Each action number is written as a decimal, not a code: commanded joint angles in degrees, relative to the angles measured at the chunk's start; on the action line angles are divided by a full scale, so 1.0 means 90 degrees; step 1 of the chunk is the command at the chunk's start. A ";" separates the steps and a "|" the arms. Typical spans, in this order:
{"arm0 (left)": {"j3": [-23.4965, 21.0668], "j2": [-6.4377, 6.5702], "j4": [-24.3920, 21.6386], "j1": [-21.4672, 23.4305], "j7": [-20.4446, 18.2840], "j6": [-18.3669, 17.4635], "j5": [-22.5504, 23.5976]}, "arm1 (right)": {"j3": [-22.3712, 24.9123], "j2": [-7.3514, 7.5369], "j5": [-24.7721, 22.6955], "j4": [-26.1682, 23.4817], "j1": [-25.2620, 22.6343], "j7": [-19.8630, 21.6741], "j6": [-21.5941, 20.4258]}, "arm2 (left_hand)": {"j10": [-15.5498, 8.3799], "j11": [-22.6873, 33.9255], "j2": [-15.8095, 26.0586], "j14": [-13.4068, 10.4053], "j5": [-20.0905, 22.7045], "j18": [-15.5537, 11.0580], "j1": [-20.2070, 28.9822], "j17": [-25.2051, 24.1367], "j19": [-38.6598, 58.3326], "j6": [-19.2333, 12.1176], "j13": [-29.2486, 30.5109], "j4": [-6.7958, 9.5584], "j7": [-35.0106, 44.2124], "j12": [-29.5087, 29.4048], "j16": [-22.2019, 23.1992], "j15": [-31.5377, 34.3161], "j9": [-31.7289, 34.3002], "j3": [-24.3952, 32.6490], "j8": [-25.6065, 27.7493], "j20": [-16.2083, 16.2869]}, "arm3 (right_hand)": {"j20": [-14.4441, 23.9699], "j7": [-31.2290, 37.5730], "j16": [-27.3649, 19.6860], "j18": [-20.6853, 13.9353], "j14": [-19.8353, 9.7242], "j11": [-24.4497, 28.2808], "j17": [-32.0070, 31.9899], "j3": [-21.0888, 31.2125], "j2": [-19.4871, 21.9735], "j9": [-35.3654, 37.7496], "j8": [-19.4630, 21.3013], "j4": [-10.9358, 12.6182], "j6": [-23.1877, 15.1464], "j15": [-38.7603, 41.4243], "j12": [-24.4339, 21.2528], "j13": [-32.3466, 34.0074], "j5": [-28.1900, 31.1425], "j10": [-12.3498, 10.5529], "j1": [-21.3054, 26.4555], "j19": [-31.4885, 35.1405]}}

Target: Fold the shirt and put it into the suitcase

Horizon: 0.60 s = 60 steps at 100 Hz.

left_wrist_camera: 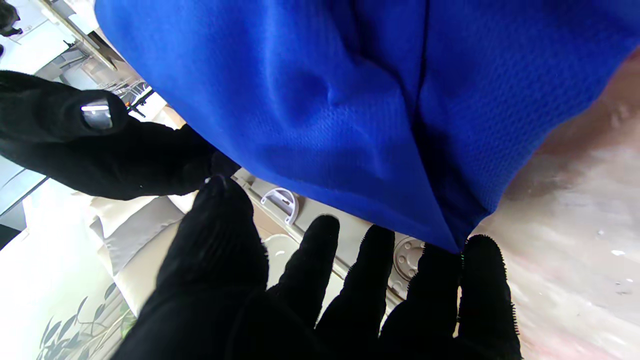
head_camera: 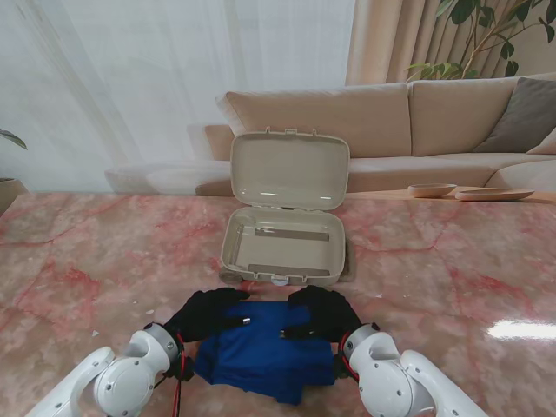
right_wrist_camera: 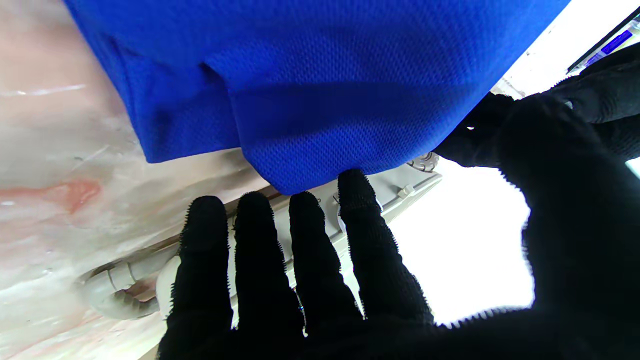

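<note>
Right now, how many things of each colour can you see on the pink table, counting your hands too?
Blue: 1, the folded shirt
Beige: 1, the open suitcase
Black: 2, the left hand and the right hand, both at the shirt
Total: 4

Both arms rise from the 7 and 5 o'clock corners — the left robot hand (head_camera: 207, 314) and right robot hand (head_camera: 323, 314) are turned on edge, fingers spread, thumbs pointing inward.
</note>
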 commanded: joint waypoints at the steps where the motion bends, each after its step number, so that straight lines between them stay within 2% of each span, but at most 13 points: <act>1: 0.0056 0.0004 0.0088 -0.0010 0.0000 0.0045 0.0032 | -0.0046 -0.0032 0.0018 0.0097 -0.0013 0.0017 0.0035 | -0.0059 -0.0125 0.0182 -0.0096 -0.0319 -0.0046 -0.0216 -0.0125 -0.0171 0.0038 -0.0244 0.0059 -0.0146 -0.0083 -0.0113 -0.0190 -0.0279 -0.0232 -0.0087 -0.0131 | -0.0012 -0.0175 0.0011 0.0024 0.0057 -0.0098 -0.0095 -0.0202 -0.0044 -0.0292 -0.0034 0.0109 0.0015 -0.0031 -0.0139 -0.0125 -0.0227 0.0057 -0.0264 0.0129; 4: 0.0074 0.0010 0.0101 -0.0027 -0.0013 0.0057 0.0062 | -0.0069 -0.0030 0.0008 0.0117 0.0011 0.0021 0.0044 | -0.0053 -0.0138 0.0184 -0.0091 -0.0398 -0.0035 -0.0229 -0.0125 -0.0173 0.0029 -0.0252 0.0060 -0.0188 -0.0089 -0.0122 -0.0195 -0.0300 -0.0232 -0.0103 -0.0136 | -0.0015 -0.0182 0.0009 0.0025 0.0066 -0.0109 -0.0095 -0.0238 -0.0040 -0.0336 -0.0035 0.0113 0.0015 -0.0035 -0.0146 -0.0115 -0.0235 0.0069 -0.0266 0.0130; 6: 0.0085 0.0016 0.0108 -0.0038 -0.0034 0.0065 0.0082 | -0.0082 -0.0027 0.0001 0.0126 0.0028 0.0033 0.0053 | -0.0051 -0.0187 0.0193 -0.0074 -0.0685 -0.0012 -0.0263 -0.0131 -0.0179 -0.0001 -0.0286 0.0061 -0.0326 -0.0108 -0.0137 -0.0214 -0.0408 -0.0239 -0.0153 -0.0143 | -0.0017 -0.0188 0.0007 0.0027 0.0082 -0.0118 -0.0081 -0.0262 -0.0031 -0.0366 -0.0036 0.0116 0.0015 -0.0038 -0.0152 -0.0107 -0.0244 0.0069 -0.0270 0.0135; 14: 0.0129 0.0045 0.0122 -0.0086 -0.0170 0.0115 0.0121 | -0.0128 -0.0010 -0.0002 0.0155 0.0092 0.0123 0.0083 | -0.0039 -0.0289 0.0178 -0.0066 -0.1201 0.0124 -0.0328 -0.0151 -0.0219 -0.0065 -0.0380 0.0079 -0.0676 -0.0169 -0.0200 -0.0270 -0.0659 -0.0218 -0.0332 -0.0170 | -0.0027 -0.0213 0.0007 0.0072 0.0131 -0.0164 -0.0038 -0.0346 -0.0028 -0.0475 -0.0041 0.0134 0.0021 -0.0034 -0.0191 -0.0026 -0.0281 0.0092 -0.0269 0.0143; 16: 0.0140 0.0056 0.0119 -0.0097 -0.0228 0.0138 0.0121 | -0.0140 -0.0007 0.0002 0.0161 0.0107 0.0148 0.0093 | -0.0069 -0.0397 0.0195 -0.0087 -0.1469 0.0275 -0.0368 -0.0170 -0.0250 -0.0112 -0.0474 0.0085 -0.0843 -0.0225 -0.0235 -0.0328 -0.0934 -0.0218 -0.0427 -0.0165 | -0.0029 -0.0220 0.0006 0.0077 0.0139 -0.0183 -0.0033 -0.0362 -0.0025 -0.0510 -0.0042 0.0138 0.0018 -0.0035 -0.0205 -0.0016 -0.0294 0.0093 -0.0274 0.0143; 20: 0.0158 0.0074 0.0119 -0.0117 -0.0319 0.0169 0.0123 | -0.0166 -0.0003 0.0007 0.0177 0.0136 0.0177 0.0112 | -0.0096 -0.0465 0.0186 -0.0098 -0.1680 0.0476 -0.0389 -0.0146 -0.0254 -0.0169 -0.0517 0.0093 -0.0969 -0.0266 -0.0257 -0.0362 -0.1123 -0.0215 -0.0515 -0.0131 | -0.0034 -0.0224 0.0011 0.0113 0.0167 -0.0196 -0.0008 -0.0388 -0.0035 -0.0520 -0.0041 0.0147 0.0021 -0.0023 -0.0226 0.0033 -0.0295 0.0100 -0.0262 0.0146; 23: 0.0173 0.0081 0.0134 -0.0136 -0.0351 0.0173 0.0127 | -0.0188 0.0001 0.0008 0.0189 0.0160 0.0200 0.0125 | -0.0089 -0.0473 0.0171 -0.0101 -0.1715 0.0552 -0.0391 -0.0121 -0.0249 -0.0191 -0.0512 0.0100 -0.1045 -0.0295 -0.0266 -0.0373 -0.1176 -0.0206 -0.0686 -0.0027 | -0.0042 -0.0226 0.0015 0.0134 0.0196 -0.0202 -0.0013 -0.0410 -0.0041 -0.0514 -0.0041 0.0154 0.0020 -0.0019 -0.0244 0.0061 -0.0293 0.0101 -0.0260 0.0137; 27: 0.0191 0.0088 0.0153 -0.0159 -0.0391 0.0179 0.0114 | -0.0214 0.0007 0.0008 0.0204 0.0188 0.0231 0.0140 | -0.0108 -0.0576 0.0154 -0.0101 -0.1729 0.0677 -0.0400 -0.0045 -0.0300 -0.0285 -0.0509 0.0105 -0.1118 -0.0376 -0.0251 -0.0378 -0.1337 -0.0201 -0.1357 0.0183 | -0.0052 -0.0250 0.0018 0.0144 0.0206 -0.0218 -0.0025 -0.0434 -0.0047 -0.0528 -0.0048 0.0161 0.0029 -0.0016 -0.0267 0.0087 -0.0337 0.0112 -0.0261 0.0121; 29: 0.0198 0.0090 0.0163 -0.0168 -0.0406 0.0180 0.0102 | -0.0227 0.0009 0.0006 0.0214 0.0202 0.0242 0.0145 | -0.0101 -0.0649 0.0145 -0.0099 -0.1726 0.0715 -0.0398 -0.0034 -0.0282 -0.0303 -0.0503 0.0106 -0.1145 -0.0408 -0.0239 -0.0368 -0.1348 -0.0202 -0.1473 0.0229 | -0.0057 -0.0256 0.0022 0.0155 0.0219 -0.0226 -0.0023 -0.0444 -0.0046 -0.0531 -0.0051 0.0164 0.0036 -0.0011 -0.0278 0.0107 -0.0339 0.0109 -0.0264 0.0116; 50: 0.0281 0.0137 0.0278 -0.0299 -0.0660 0.0111 0.0002 | -0.0369 0.0038 0.0058 0.0307 0.0353 0.0418 0.0180 | -0.0123 -0.0704 -0.0058 -0.0096 -0.1716 0.0871 -0.0338 0.0076 -0.0114 -0.0510 -0.0404 0.0107 -0.1130 -0.0382 -0.0167 -0.0294 -0.1378 -0.0201 -0.1592 0.0390 | 0.0004 -0.0324 0.0128 0.0200 0.0248 -0.0302 0.0143 -0.0522 -0.0175 -0.0522 -0.0102 0.0188 0.0074 0.0165 -0.0402 0.0350 -0.0291 0.0195 -0.0259 0.0290; 60: 0.0325 0.0174 0.0310 -0.0363 -0.0841 0.0072 -0.0041 | -0.0456 0.0057 0.0020 0.0356 0.0435 0.0493 0.0191 | -0.0150 -0.0610 -0.0160 -0.0121 -0.1705 0.0897 -0.0312 0.0086 -0.0074 -0.0543 -0.0357 0.0104 -0.1005 -0.0319 -0.0125 -0.0272 -0.1336 -0.0191 -0.1441 0.0473 | 0.0147 -0.0346 0.0309 0.0208 0.0260 -0.0240 0.0225 -0.0438 -0.0256 -0.0517 -0.0114 0.0201 0.0097 0.0475 -0.0412 0.0488 -0.0270 0.0245 -0.0288 0.0601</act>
